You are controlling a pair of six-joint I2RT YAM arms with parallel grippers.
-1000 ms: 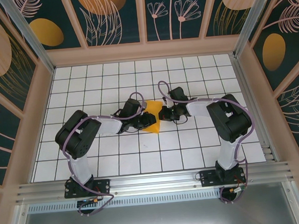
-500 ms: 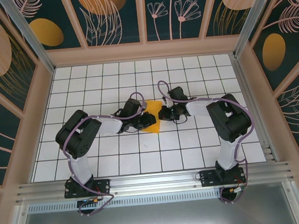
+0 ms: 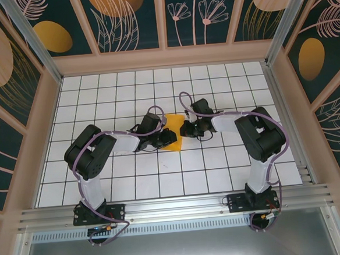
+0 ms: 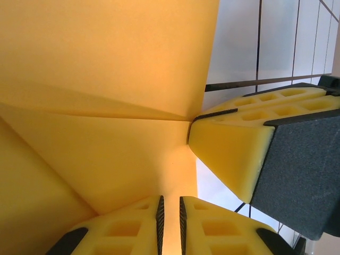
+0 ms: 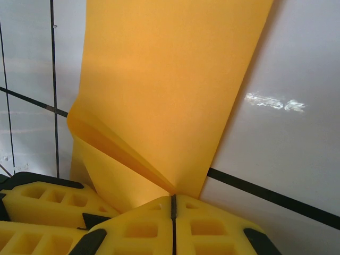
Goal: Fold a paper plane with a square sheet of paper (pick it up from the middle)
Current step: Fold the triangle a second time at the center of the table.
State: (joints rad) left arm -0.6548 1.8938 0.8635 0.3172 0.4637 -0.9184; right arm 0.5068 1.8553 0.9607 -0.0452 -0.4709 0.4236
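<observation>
The square sheet of paper (image 3: 175, 125) is a creased orange shape at mid-table, caught between both arms. In the top view my left gripper (image 3: 169, 138) lies across its near-left part and my right gripper (image 3: 185, 129) meets its right edge. In the right wrist view the paper (image 5: 170, 90) rises in a fold and my right gripper (image 5: 172, 199) is shut on the fold's tip. In the left wrist view the paper (image 4: 106, 79) shows a crease. My left gripper (image 4: 170, 215) keeps a narrow gap with orange showing through it, so it is slightly open. The right fingers (image 4: 231, 151) pinch the crease's end.
White gridded tabletop (image 3: 127, 95) surrounds the paper on all sides. Patterned walls and a wooden frame (image 3: 165, 58) enclose the table. Both arms reach in from the near edge, their cables looping above the forearms. The left fingers (image 5: 48, 199) sit close beside my right jaws.
My left gripper has stayed in place over the paper, and its jaws have narrowed slightly. The right gripper holds its place.
</observation>
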